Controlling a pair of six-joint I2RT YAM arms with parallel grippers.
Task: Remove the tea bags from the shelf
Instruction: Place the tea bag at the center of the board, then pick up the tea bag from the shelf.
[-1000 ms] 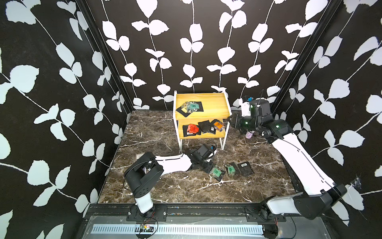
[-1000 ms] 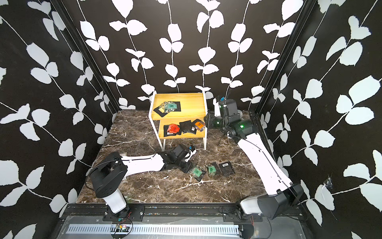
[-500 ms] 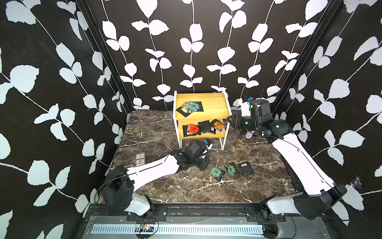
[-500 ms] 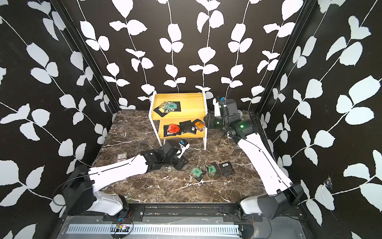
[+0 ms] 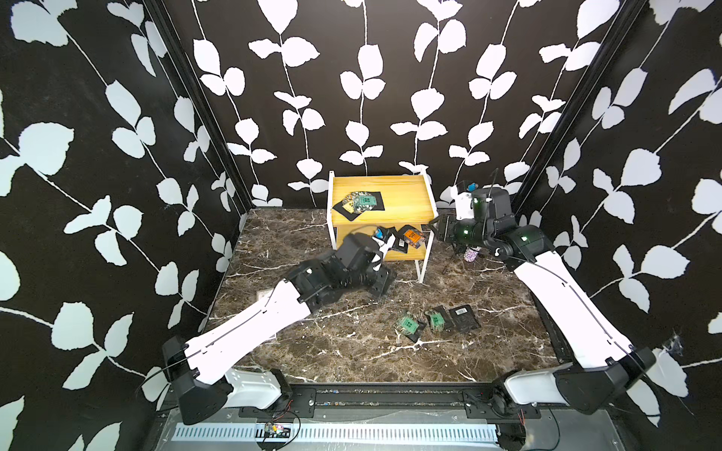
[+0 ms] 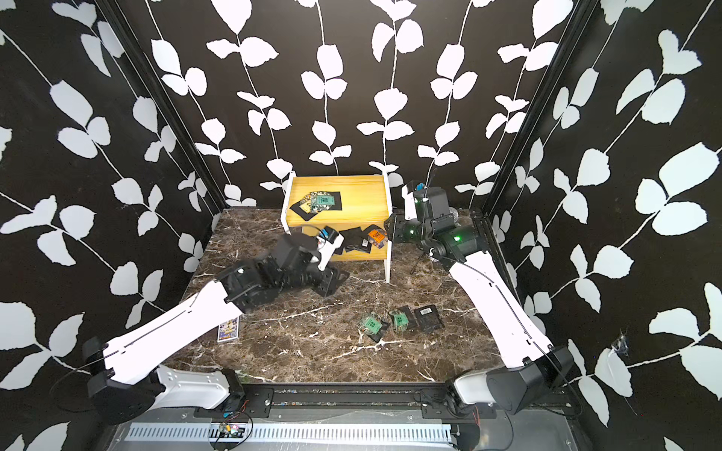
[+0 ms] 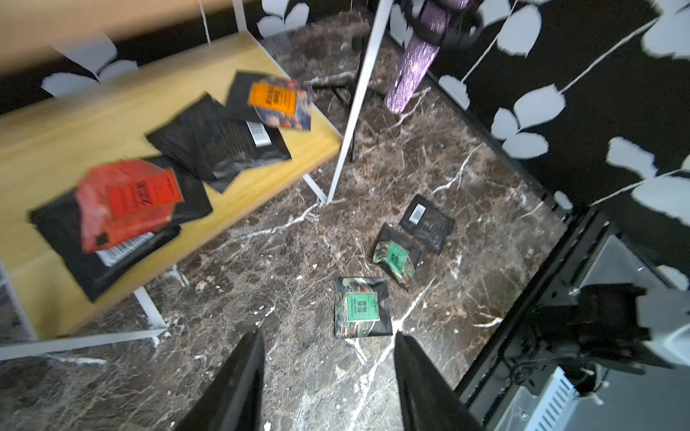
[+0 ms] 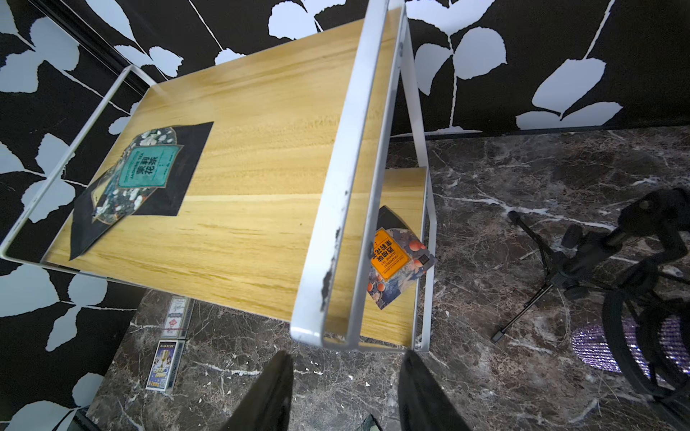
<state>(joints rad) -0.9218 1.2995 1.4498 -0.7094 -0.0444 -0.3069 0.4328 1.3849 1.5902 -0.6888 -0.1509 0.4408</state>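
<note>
Red-label tea bag (image 7: 127,201) lies flat on shelf (image 7: 56,123) lower board atop a black sachet (image 7: 89,276) — risk: jaws nip both or shove it off the edge, being so thin; square, no real long axis, skewed to board edge — L gripper (image 7: 328,377) open, empty, just off board; R gripper (image 8: 343,388) open, empty, by frame.

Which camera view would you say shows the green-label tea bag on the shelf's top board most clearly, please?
The right wrist view: the green-label tea bag lies flat on the shelf, large and sharp, its label readable. In both top views it is a tiny patch with no legible print. The left wrist view does not show this bag.
</note>
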